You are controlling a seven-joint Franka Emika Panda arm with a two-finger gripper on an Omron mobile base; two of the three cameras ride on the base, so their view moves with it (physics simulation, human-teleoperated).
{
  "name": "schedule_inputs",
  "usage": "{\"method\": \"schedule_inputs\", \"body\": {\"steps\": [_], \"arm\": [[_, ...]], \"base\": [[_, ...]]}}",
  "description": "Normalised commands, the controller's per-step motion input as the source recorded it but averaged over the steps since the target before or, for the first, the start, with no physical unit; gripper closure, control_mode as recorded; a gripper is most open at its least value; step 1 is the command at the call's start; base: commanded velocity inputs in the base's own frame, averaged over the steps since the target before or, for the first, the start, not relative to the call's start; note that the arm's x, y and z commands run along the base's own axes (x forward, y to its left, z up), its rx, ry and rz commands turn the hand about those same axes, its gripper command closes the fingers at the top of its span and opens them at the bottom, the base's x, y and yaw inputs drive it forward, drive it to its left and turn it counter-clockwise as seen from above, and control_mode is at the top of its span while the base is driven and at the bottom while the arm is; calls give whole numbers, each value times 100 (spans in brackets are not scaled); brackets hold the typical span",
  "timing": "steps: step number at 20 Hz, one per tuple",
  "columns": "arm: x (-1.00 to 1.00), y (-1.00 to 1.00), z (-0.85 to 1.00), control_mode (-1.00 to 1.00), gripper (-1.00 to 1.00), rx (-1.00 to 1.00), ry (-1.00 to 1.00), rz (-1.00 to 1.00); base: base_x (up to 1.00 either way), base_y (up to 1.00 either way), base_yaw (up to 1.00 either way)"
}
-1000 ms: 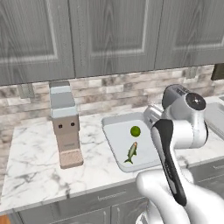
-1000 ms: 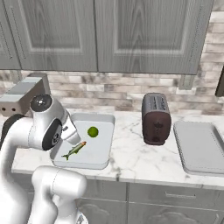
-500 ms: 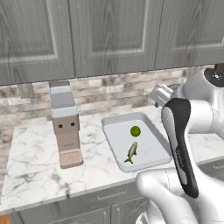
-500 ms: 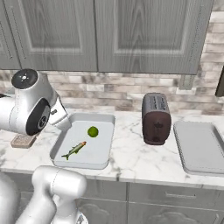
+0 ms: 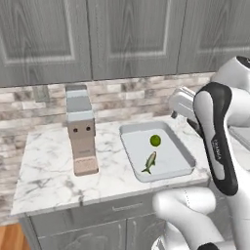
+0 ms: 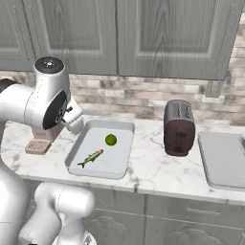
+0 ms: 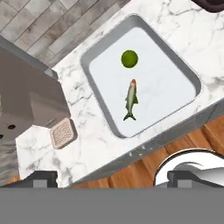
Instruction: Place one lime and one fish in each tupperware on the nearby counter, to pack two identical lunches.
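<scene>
Now that the arm has swung up off the tupperware (image 6: 76, 158), lime (image 6: 110, 139) and fish (image 6: 90, 158) lie inside it; fingers (image 7: 112, 178) gape wide, holding nothing, one lunch packed.

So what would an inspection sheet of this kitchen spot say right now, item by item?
Surface: white marble counter, grey cabinet fronts below.
Job's things: first tupperware holds one lime and one fish, lying apart; second tupperware, right of the toaster, looks bare.
Clutter: dark toaster between the trays; coffee machine left of the filled tray.
Fingers: gripper open, holding nothing, raised above the filled tray, looking down on it.
Cables: nothing seen.
Surroundings: brick-look backsplash, grey wall cabinets above, wooden floor below.
</scene>
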Motion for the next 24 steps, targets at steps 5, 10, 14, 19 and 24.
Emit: {"method": "schedule_inputs", "body": {"steps": [5,10,14,19,24], "arm": [[0,0,0,100,-100,0,0,0],[0,0,0,100,-100,0,0,0],[0,0,0,100,-100,0,0,0],[0,0,0,100,-100,0,0,0],[0,0,0,100,-100,0,0,0]], "base": [[-77,48,71],[-20,45,92],[-14,50,92],[-12,54,91],[-12,63,87]]}}
